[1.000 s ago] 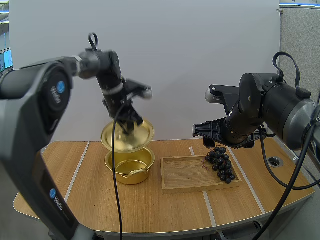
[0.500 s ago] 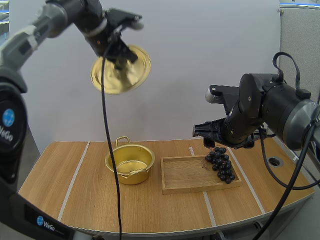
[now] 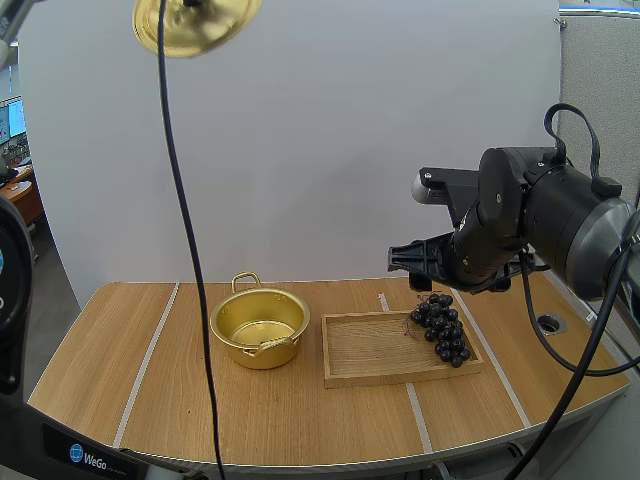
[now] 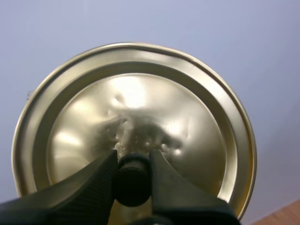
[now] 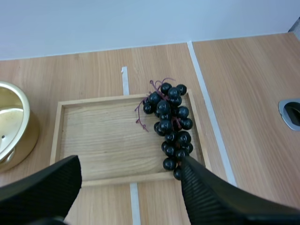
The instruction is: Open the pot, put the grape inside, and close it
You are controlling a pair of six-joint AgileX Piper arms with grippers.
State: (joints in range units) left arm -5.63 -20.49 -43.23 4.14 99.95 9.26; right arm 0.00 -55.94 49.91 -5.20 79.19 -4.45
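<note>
Pinching the black knob (image 4: 132, 178) of the gold lid (image 4: 140, 108), the left jaws held the lid high above the table (image 3: 120, 370), well apart from the pot (image 3: 256, 356). The right jaws were spread wide above the wooden tray (image 3: 365, 350), apparently touching nothing. The bunch of grapes (image 3: 442, 328) lay at the tray's right end. The pot stood uncovered just left of the tray, its shiny gold bottom showing.

High view, upper left: lid (image 3: 192, 22) cut off by top edge. Knob (image 4: 133, 182) partly hidden between left tool (image 4: 132, 159) fingers.
</note>
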